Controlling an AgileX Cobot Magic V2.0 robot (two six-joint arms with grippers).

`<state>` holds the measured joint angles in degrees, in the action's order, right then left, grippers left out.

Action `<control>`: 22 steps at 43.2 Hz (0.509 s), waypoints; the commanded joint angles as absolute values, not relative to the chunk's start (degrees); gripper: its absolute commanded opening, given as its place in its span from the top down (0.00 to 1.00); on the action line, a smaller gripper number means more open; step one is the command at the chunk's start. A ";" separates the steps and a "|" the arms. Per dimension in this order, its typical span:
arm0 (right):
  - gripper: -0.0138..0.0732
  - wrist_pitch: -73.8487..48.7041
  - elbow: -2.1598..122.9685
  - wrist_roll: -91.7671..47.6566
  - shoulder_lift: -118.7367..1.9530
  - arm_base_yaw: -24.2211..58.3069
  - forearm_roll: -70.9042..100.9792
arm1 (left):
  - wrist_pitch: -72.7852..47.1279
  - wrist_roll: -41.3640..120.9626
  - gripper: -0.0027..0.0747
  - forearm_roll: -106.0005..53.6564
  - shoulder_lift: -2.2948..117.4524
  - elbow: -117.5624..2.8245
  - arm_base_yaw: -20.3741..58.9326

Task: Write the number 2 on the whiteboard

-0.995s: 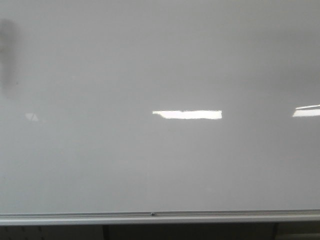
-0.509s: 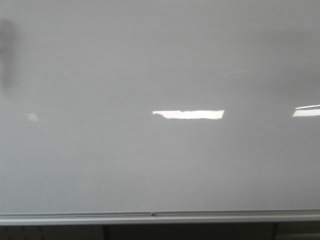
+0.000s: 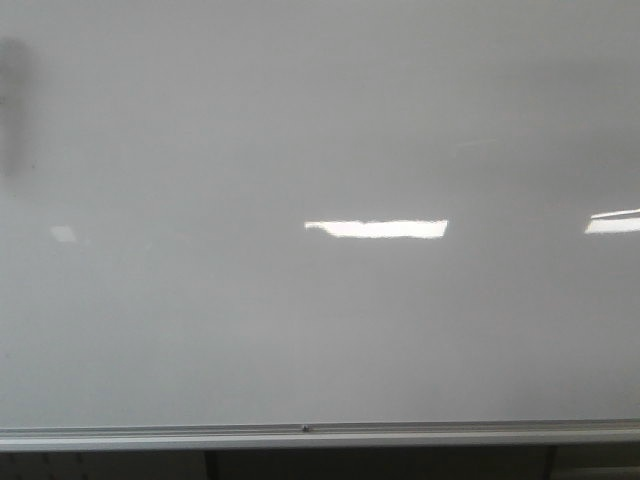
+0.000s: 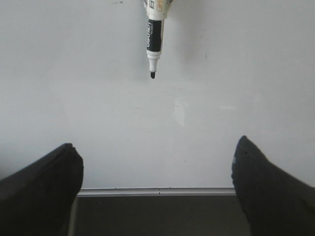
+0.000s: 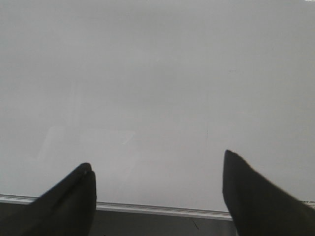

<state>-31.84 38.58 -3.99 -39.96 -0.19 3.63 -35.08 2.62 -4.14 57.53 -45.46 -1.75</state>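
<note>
The whiteboard (image 3: 320,150) fills the front view, glossy white-grey with a thin silver frame edge (image 3: 320,433) along its near side and bright rectangular reflections. No number 2 shows on it in any view. A black-and-white marker (image 4: 155,37) lies on the board in the left wrist view, uncapped, its black tip toward my left gripper (image 4: 157,152). That gripper is open and empty, well short of the marker. My right gripper (image 5: 157,169) is open and empty over bare board (image 5: 157,88). Neither gripper shows in the front view.
A faint dark smear (image 3: 14,110) marks the board's left edge. Below the frame edge runs a dark strip (image 3: 380,465), also seen in the left wrist view (image 4: 157,216) and the right wrist view (image 5: 157,227).
Only a small dim reflection at the board's left has changed shape. No arm shows in the front view.
</note>
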 commanded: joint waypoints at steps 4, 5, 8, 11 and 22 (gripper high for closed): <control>0.20 -27.68 40.05 -4.36 -40.09 -0.20 3.71 | -27.98 2.69 0.25 -4.59 63.29 -51.31 -1.24; 0.20 -27.68 40.05 -4.36 -40.09 -0.20 3.71 | -27.84 2.69 0.26 -4.59 64.08 -51.63 -1.24; 0.20 -27.61 40.05 -4.36 -40.09 -0.20 3.71 | -27.41 2.91 0.29 -4.59 66.41 -53.22 -1.24; 0.20 -27.61 40.05 -4.36 -40.09 -0.20 3.71 | -27.03 3.05 0.32 -4.59 69.00 -54.57 -1.24; 0.20 -27.57 40.05 -4.36 -40.09 -0.20 3.71 | -25.30 4.20 0.36 -4.18 77.36 -59.41 0.08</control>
<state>-31.84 38.58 -3.99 -39.96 -0.19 3.63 -29.73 4.02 -4.14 76.30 -56.01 -0.48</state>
